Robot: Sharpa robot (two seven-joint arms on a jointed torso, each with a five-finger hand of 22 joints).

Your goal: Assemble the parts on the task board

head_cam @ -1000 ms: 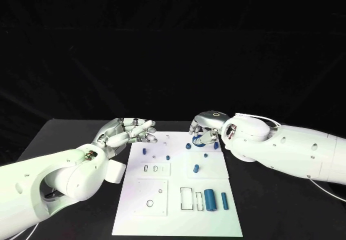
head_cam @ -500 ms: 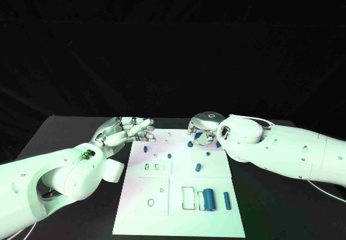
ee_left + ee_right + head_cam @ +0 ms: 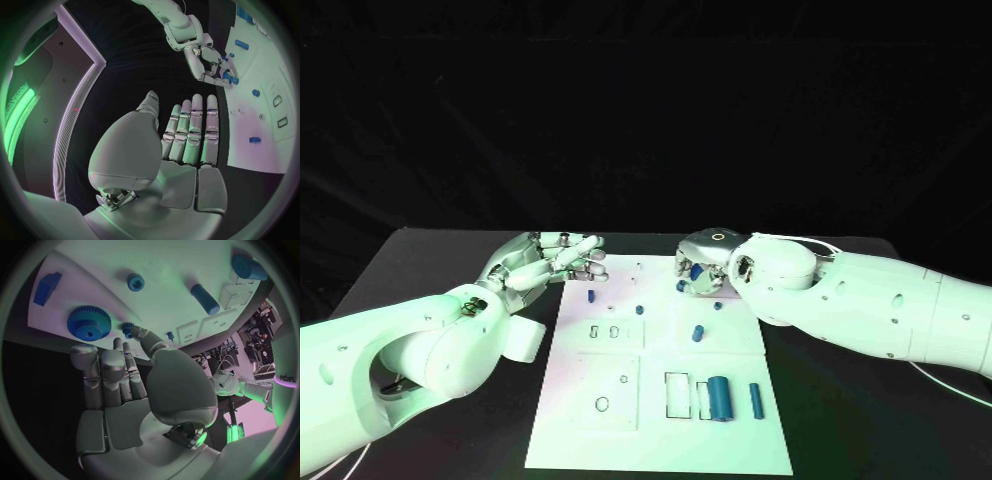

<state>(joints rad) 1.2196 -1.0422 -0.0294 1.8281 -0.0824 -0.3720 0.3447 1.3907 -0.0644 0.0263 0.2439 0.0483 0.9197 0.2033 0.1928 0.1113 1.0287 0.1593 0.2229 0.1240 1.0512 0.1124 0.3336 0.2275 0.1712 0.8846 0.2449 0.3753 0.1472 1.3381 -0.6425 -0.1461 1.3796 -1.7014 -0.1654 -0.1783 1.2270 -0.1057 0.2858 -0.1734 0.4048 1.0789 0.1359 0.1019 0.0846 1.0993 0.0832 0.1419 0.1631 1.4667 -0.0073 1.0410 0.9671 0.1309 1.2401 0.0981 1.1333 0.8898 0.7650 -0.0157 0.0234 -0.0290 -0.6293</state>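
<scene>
The right hand (image 3: 702, 268) reaches down to a small blue gear (image 3: 128, 329) at the far edge of the task board (image 3: 661, 420) — a larger blue gear (image 3: 89, 323) just beside it — while the left hand (image 3: 548, 262), fingers spread and holding nothing, hovers off the board's far-left corner.

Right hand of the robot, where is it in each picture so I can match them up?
Head view: the right hand sits at the far end of the task board.
Left wrist view: the right hand reaches onto the task board, beyond the left hand's fingers.
Right wrist view: the right hand is the big near one.
Shared landmark: the white task board.
</scene>
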